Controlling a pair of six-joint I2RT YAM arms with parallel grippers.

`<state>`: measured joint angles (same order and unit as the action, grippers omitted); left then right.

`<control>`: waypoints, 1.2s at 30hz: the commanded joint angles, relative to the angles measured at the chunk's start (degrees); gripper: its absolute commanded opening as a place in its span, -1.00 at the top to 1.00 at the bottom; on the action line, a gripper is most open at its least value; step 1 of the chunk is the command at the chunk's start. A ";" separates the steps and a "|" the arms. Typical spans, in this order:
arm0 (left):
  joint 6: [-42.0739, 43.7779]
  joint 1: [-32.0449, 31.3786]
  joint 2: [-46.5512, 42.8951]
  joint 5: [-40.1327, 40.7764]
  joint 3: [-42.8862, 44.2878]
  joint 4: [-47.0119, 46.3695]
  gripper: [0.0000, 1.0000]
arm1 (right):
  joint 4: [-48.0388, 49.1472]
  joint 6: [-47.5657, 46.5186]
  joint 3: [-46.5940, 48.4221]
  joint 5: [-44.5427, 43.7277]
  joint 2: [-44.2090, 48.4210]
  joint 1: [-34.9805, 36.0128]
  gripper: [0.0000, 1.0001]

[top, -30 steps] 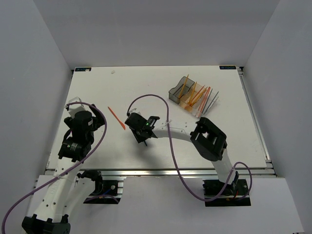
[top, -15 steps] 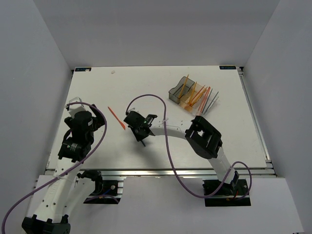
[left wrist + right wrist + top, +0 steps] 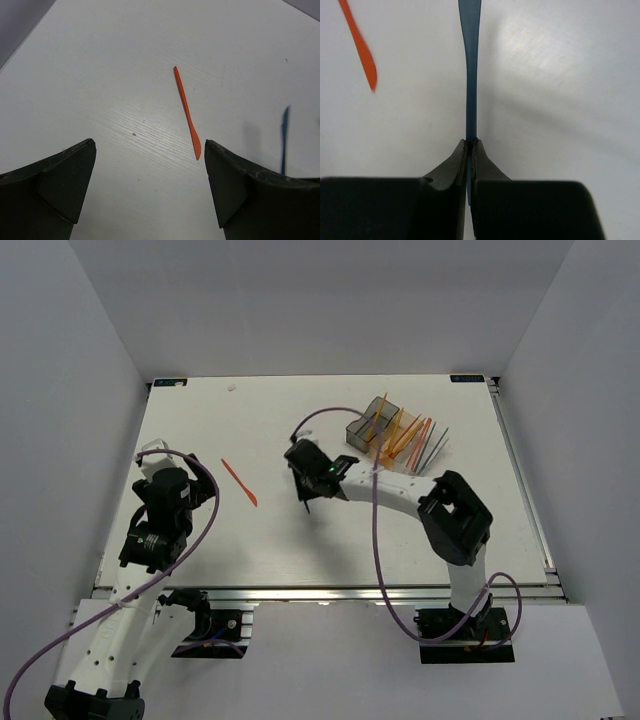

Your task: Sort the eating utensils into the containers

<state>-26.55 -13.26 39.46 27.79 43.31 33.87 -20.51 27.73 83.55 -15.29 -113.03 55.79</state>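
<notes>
1. The right gripper (image 3: 471,146) is closed tight on a thin dark blue utensil (image 3: 470,75). The two jaws pinch one end of it, and the rest sticks out straight past the tips
2. From the top, the right gripper is over the middle of the white table (image 3: 200,420), a little to the near left of the containers (image 3: 362,432)
3. The left wrist view shows the dark blue utensil standing on end, with its shadow on the table just to its left
4. The left gripper (image 3: 149,147) is wide open and holds nothing. It sits over the left side of the table
5. One orange knife (image 3: 239,482) lies flat on the table between the two grippers. It is alone, well apart from the containers. In the left wrist view it lies in front of the open jaws, nearer the right one, and touches neither
6. The three containers stand joined in a row at the far right of the table: dark grey, orange, then clear
7. Some orange utensils (image 3: 405,436) and a few thin grey ones lean in the containers, with their tops poking out
</notes>
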 commanded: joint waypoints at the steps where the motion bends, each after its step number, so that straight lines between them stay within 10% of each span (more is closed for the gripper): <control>1: 0.35 -0.10 -0.97 -0.19 0.72 -0.56 -0.96 | 8.54 4.17 -0.23 -7.64 6.33 -8.38 1.00; 15: 0.53 -0.10 -0.97 -1.16 0.64 -0.82 -0.96 | 8.13 8.57 18.90 -18.90 -7.45 -28.27 1.00; 36: 0.53 -0.10 1.05 -0.72 0.72 -0.82 -0.96 | 9.52 10.95 13.84 -13.63 -8.43 -29.69 0.75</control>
<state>-26.37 -13.26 40.51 26.98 43.31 33.85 -11.97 38.11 94.85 -29.17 -122.41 26.26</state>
